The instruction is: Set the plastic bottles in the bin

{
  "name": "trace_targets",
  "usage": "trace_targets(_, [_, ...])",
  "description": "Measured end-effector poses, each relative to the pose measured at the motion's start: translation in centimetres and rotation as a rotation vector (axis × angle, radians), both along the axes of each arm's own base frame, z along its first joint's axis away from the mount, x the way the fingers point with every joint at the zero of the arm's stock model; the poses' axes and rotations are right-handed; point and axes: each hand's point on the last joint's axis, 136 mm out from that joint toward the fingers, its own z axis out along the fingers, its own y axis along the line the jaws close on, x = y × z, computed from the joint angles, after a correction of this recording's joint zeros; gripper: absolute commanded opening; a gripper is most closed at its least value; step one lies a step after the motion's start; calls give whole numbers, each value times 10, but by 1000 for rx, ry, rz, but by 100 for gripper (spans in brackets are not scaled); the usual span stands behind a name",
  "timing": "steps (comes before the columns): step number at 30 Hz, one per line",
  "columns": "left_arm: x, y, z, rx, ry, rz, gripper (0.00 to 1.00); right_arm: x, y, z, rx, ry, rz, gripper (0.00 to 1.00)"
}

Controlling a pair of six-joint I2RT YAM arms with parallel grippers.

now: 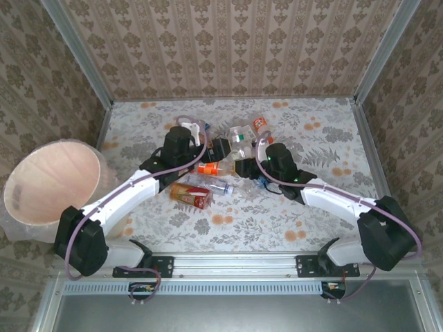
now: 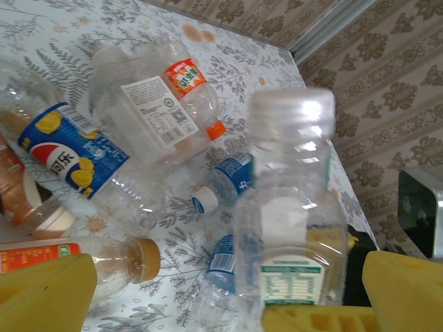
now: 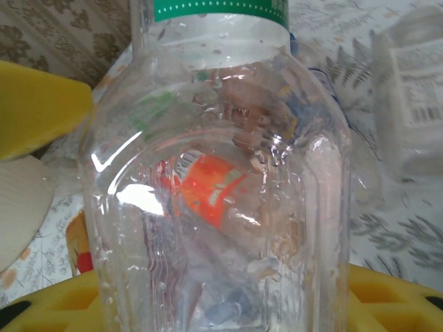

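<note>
left gripper (image 2: pixel 230 277) wide open, straddling green-label bottle (image 2: pixel 291 207), well right of bin (image 1: pixel 55 180). right gripper (image 1: pixel 243 167): can't tell (bottle in the way). tip: center jaws on body, squeeze gently, lift clear of pile (image 1: pixel 201 194) before swinging to bin.

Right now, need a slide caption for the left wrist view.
Left tool open around a clear bottle, more bottles lying on the floral table behind.

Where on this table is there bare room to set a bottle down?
Bare floral tablecloth lies right of the right arm, and in the near strip between both arm bases. The middle is crowded with clear plastic bottles.
</note>
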Motion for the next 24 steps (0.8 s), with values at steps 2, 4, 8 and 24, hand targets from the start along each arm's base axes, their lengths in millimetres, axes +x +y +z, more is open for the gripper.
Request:
trace_targets(2, [-4,-6,2,3,-7,-9,100,3,9,3,0,-14,27,33])
trace_targets(4, [-4,-9,1,16,-4,-5,100,4,17,4,-1,-26,54,34])
trace_targets(8, [7,-10,-5,40,12,28,100,-3,31,4,-6,-46,119,34])
trace_targets(24, [6,-24,-10,2,46,-23,62,-8,53,25,11,-120,191,46])
